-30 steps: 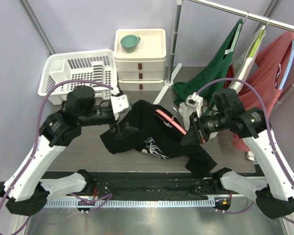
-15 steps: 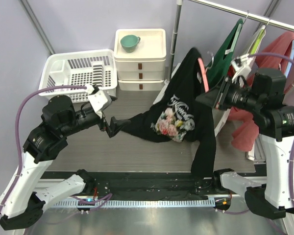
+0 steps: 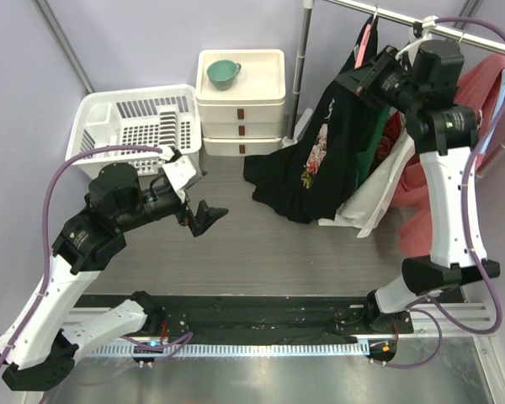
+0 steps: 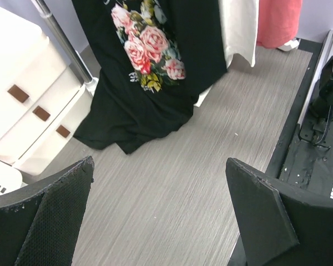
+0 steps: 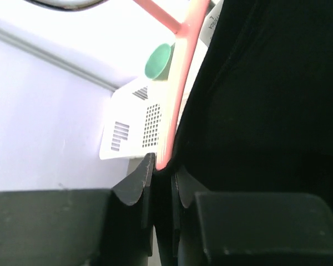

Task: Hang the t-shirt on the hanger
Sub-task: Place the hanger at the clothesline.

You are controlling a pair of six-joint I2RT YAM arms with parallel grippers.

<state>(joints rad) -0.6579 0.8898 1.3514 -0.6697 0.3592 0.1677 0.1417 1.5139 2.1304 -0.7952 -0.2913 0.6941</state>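
Observation:
The black t-shirt (image 3: 316,160) with a rose print hangs from the pink hanger (image 3: 369,31) up by the clothes rail, its hem trailing on the table. My right gripper (image 3: 358,74) is raised high and shut on the hanger's pink arm (image 5: 180,83) together with the shirt's fabric (image 5: 266,111); the right wrist view shows the jaws (image 5: 162,177) pinched on them. My left gripper (image 3: 204,217) is open and empty, high over the table, left of the shirt. The left wrist view shows its fingers (image 4: 50,216) wide apart and the shirt (image 4: 150,72) ahead.
The rail (image 3: 421,18) on its upright pole (image 3: 301,67) also carries a green garment (image 3: 375,139), a white one (image 3: 374,194) and a salmon-red one (image 3: 421,210). A white dish rack (image 3: 135,126) and a drawer unit (image 3: 240,105) with a teal cup (image 3: 222,73) stand at the back.
My right arm has swung the hanger and shirt up from the table to the rail. My left gripper has stayed open.

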